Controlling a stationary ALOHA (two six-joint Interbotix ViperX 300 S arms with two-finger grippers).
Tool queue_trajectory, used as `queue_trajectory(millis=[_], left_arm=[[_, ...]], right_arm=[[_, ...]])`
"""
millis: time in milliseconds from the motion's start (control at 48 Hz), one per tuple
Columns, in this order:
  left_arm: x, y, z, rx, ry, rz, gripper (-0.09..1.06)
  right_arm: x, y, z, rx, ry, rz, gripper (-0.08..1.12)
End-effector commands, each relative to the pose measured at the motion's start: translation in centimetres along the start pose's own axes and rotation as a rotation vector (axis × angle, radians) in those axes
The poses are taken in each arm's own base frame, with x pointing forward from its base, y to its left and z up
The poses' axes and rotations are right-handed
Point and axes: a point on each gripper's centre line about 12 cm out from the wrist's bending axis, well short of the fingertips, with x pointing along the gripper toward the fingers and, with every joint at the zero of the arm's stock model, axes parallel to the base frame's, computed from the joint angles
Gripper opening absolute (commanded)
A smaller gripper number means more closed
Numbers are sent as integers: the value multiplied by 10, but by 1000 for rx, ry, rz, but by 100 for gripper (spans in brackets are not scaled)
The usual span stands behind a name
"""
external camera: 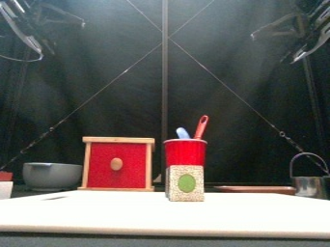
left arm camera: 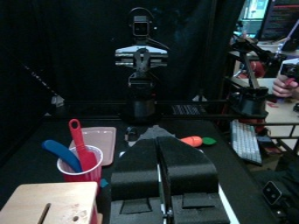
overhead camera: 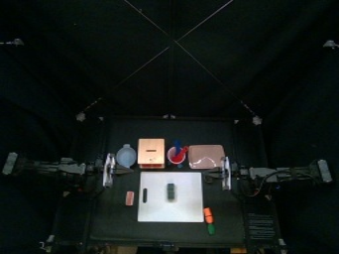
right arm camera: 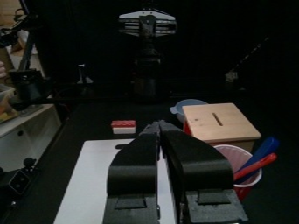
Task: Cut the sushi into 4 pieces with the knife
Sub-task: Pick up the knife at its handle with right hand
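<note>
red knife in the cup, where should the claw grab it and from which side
Grip the red knife by the end sticking up out of the red cup, coming down from above. It stands nearly upright, and the blue knife sits lower beside it, so its top is free.

Top looks down, front level, wrists inward; all share red cup (external camera: 184,152).

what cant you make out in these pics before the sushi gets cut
- Sushi roll: front view shows only its end; top view is too small for block seams.
- Knives: lower ends hidden inside the red cup.
- Bowl: inside small in top view; front view looks level at its wall.
- Orange toy: too small in top view to identify.
</note>
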Motion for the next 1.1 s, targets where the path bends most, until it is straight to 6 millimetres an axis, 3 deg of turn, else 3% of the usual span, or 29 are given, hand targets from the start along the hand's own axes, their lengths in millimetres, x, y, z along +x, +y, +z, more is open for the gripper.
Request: queue_trajectory(millis=[21,125,333,417,521,688,771,1104], left_arm=[[8,1,-3,3,15,3,-7],[14,1,-3,3,23,4,-2],[35,1,-9,-1,69,5,3],[39,1,-14,-1,90,5,6],[40,1,-17,-3,104,5,9],[40,1,-19,-6,110,6,11],[39,1,-20,-6,110,6,11],[37,1,-26,-10,129,8,11]], right_arm=[[9,-6,11,29,-16,-30,1],[23,-22,17,116,8,-112,5],[72,-89,46,322,246,-348,10],[81,-113,53,356,351,-406,18],[86,-144,54,415,481,-472,39],[105,-170,27,504,688,-481,84],[116,-177,12,529,777,-472,97],[144,-191,-29,602,1027,-366,97]])
